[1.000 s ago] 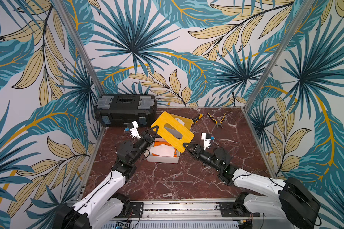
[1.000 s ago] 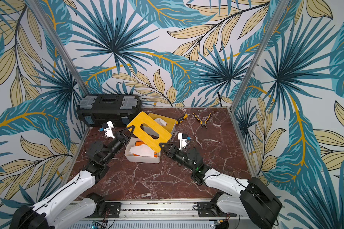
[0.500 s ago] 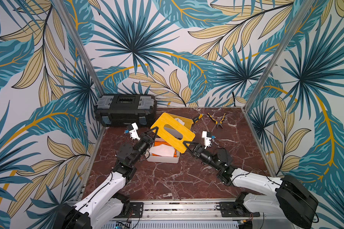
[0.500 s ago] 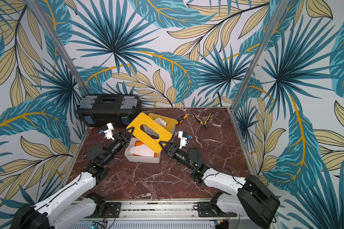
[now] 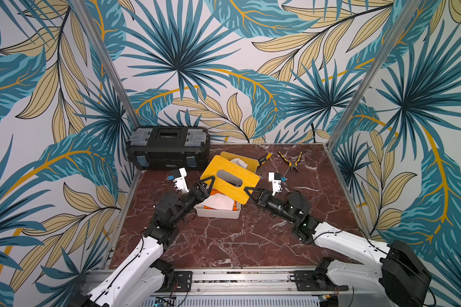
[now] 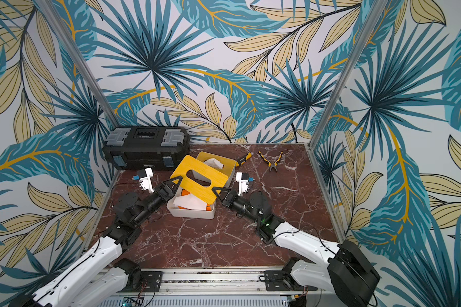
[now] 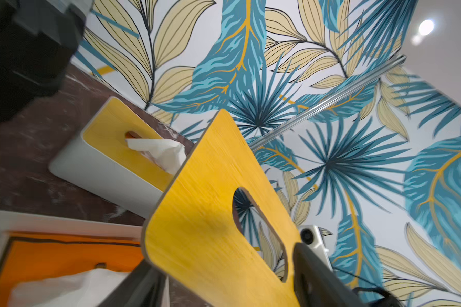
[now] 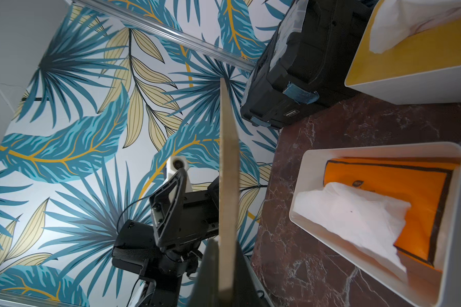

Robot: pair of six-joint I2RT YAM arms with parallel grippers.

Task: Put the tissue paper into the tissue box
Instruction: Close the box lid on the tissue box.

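Observation:
The white tissue box (image 5: 216, 214) (image 8: 383, 148) stands uncovered at mid-table, holding an orange pack (image 8: 410, 180) with white tissue paper (image 5: 218, 202) (image 8: 357, 212) lying on it. Its yellow slotted lid (image 5: 229, 183) (image 7: 210, 212) hangs tilted above the box. My right gripper (image 5: 248, 190) (image 8: 225, 244) is shut on the lid's right corner, one finger on each face. My left gripper (image 5: 209, 186) (image 7: 224, 271) is open at the lid's left corner, with the lid between its spread fingers (image 7: 317, 276).
A second tissue box (image 5: 240, 162), lidded with tissue sticking out, stands just behind. A black toolbox (image 5: 168, 148) sits at the back left. Yellow-handled pliers (image 5: 290, 162) and a screwdriver (image 5: 265, 159) lie at the back right. Patterned walls close in three sides.
My right gripper stayed on the lid's right corner. My left gripper, shut on the left corner before, has opened. The lid has barely shifted.

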